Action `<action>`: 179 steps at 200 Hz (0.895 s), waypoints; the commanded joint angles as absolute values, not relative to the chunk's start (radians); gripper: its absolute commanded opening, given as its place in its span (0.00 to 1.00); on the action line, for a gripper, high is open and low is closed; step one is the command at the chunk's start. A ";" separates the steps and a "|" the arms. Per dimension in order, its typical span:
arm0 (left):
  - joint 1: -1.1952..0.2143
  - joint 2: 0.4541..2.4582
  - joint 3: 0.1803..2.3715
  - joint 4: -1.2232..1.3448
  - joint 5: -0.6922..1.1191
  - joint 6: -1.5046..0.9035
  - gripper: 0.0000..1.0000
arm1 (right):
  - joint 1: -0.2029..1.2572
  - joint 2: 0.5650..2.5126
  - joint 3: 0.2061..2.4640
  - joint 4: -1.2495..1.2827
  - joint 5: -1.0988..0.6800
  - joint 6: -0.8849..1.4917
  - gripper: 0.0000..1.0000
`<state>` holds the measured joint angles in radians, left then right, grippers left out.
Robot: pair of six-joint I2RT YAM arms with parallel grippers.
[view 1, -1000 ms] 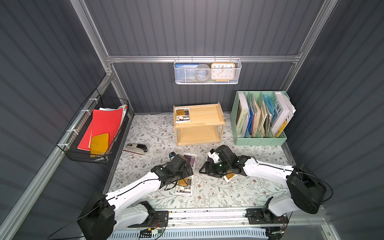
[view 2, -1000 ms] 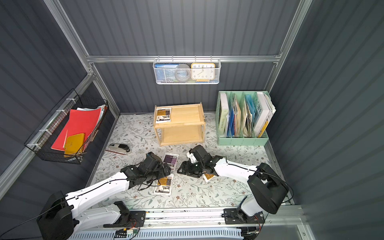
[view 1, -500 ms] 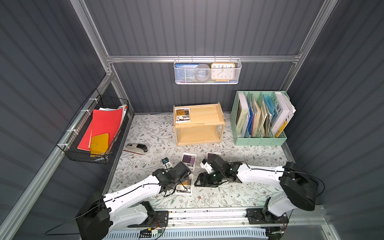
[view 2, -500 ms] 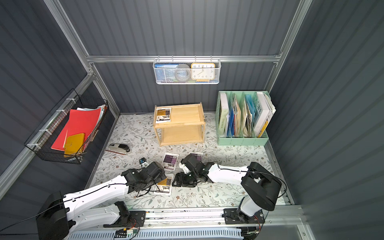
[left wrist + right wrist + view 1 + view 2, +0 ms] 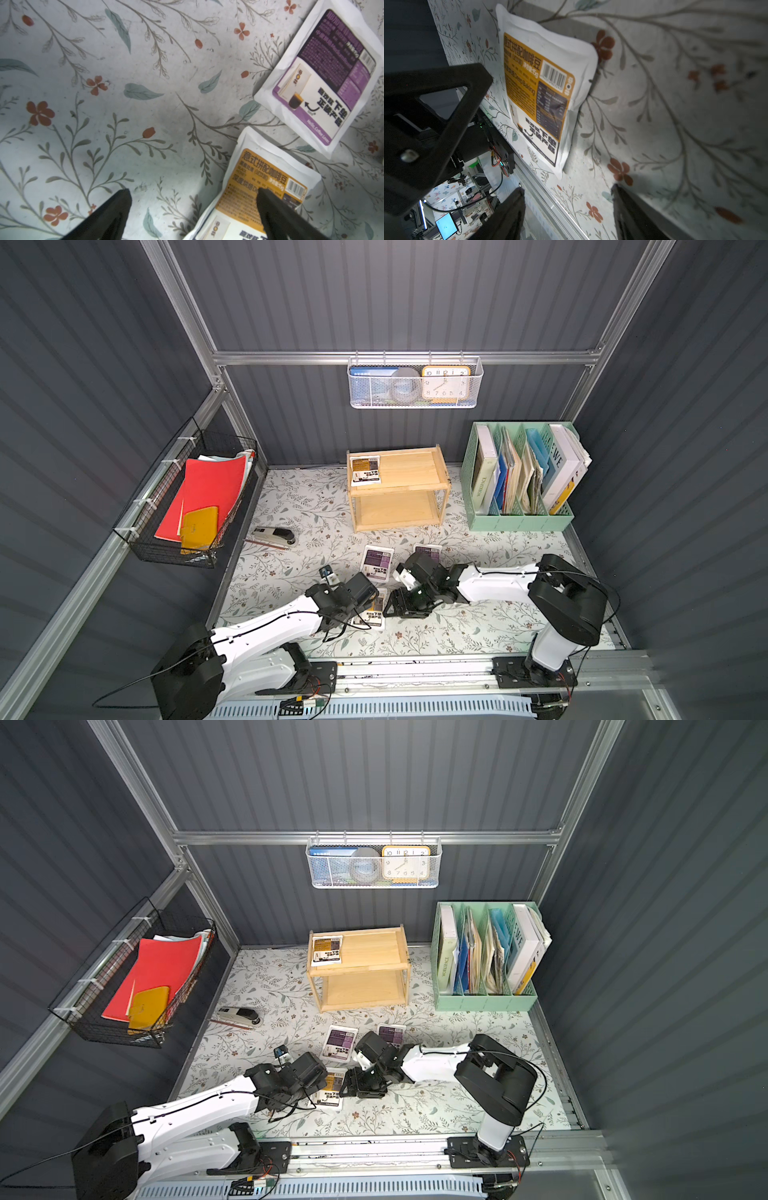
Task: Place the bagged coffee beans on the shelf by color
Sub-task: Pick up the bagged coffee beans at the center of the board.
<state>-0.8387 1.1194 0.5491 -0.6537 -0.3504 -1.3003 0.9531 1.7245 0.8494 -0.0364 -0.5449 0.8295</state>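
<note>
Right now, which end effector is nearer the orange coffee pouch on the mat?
Left. The left end effector is over the orange pouch, one fingertip above its label; the right end effector sits beside it, apart.

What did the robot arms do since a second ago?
Both arms pulled back toward the near edge and lower. The left gripper and right gripper now hang open beside the yellow pouch on the mat, neither holding anything. The yellow pouch on the shelf, the shelf and the purple pouch stayed put.
</note>
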 commanded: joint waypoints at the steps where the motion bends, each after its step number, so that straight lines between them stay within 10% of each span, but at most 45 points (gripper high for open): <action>1: -0.844 1.174 0.565 -0.678 -0.335 -1.266 1.00 | 0.957 1.756 0.886 -0.018 -0.576 0.844 0.69; 111: -0.847 1.299 0.612 -0.677 -0.262 -1.240 1.00 | 0.953 1.856 0.898 0.099 -0.626 0.922 0.66; 179: -0.847 1.238 0.586 -0.679 -0.261 -1.269 1.00 | 0.921 1.912 0.857 0.255 -0.690 1.012 0.25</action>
